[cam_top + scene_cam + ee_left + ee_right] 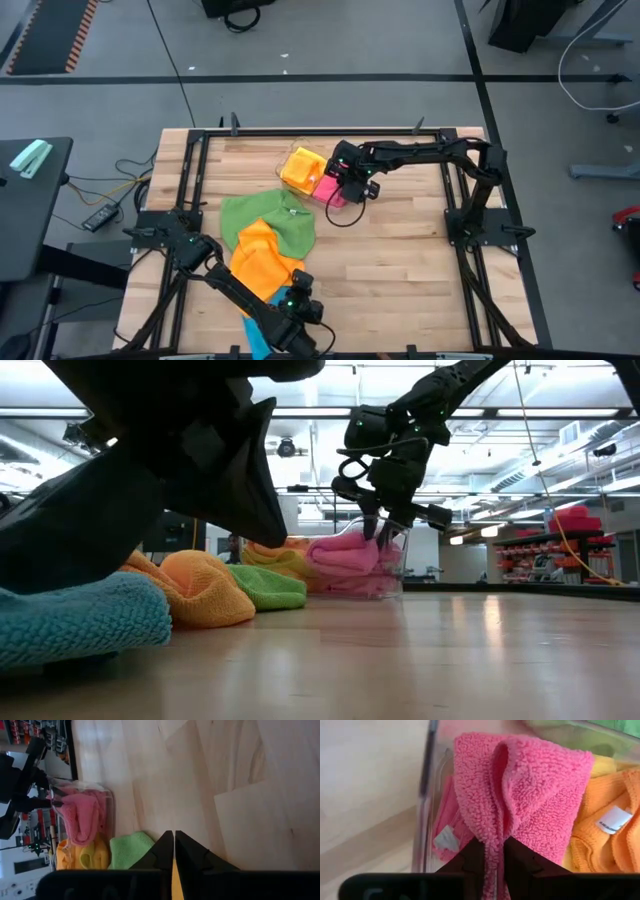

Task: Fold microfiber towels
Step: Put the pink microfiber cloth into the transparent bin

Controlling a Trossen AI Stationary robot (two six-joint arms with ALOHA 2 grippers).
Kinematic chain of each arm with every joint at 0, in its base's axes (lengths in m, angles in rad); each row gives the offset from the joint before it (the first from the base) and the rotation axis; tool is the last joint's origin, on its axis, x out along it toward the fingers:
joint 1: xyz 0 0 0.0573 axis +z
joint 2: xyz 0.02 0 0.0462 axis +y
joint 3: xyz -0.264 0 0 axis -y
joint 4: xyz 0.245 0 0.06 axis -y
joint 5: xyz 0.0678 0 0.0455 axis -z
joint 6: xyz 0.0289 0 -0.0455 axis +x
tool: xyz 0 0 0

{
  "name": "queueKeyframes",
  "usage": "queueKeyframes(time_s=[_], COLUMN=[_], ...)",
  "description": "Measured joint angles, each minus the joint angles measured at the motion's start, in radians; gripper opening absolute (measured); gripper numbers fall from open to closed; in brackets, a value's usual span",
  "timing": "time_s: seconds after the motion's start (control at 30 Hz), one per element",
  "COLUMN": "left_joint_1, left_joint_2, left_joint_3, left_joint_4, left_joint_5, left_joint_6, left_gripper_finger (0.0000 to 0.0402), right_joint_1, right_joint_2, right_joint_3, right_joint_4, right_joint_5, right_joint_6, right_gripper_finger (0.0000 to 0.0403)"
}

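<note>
Pinching a fold of the pink towel [520, 795] inside the clear tray [427, 785], my right gripper [492, 851] is lifting it for folding, while near the teal towel my left gripper [174, 845] is waiting shut.

Grey floor [330, 40]; ceiling strip lights [480, 410]; red shelving [575, 545].

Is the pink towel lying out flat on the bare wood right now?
No. The pink towel sits bunched in the clear tray, a fold of it pinched by the right hand.
</note>
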Motion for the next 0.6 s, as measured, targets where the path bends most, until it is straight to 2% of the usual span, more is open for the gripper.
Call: queueKeyframes(time_s=[0.4,0.6], left_joint_1=[-0.009,-0.010], left_joint_2=[0.000,0.000], left_joint_3=[0.000,0.000], left_joint_4=[-0.002,-0.003], left_joint_5=[0.000,0.000], left_joint_6=[-0.019,-0.033], left_gripper_finger=[0.0007,0.0029], right_joint_1=[0.010,0.036], right_joint_2=[-0.026,-0.047], right_joint_3=[-0.004,-0.004], right_joint_4=[-0.052,-0.096], right_joint_5=[0.025,0.122], right_joint_6=[0.071,0.072], right_gripper_finger=[0.0124,0.0149])
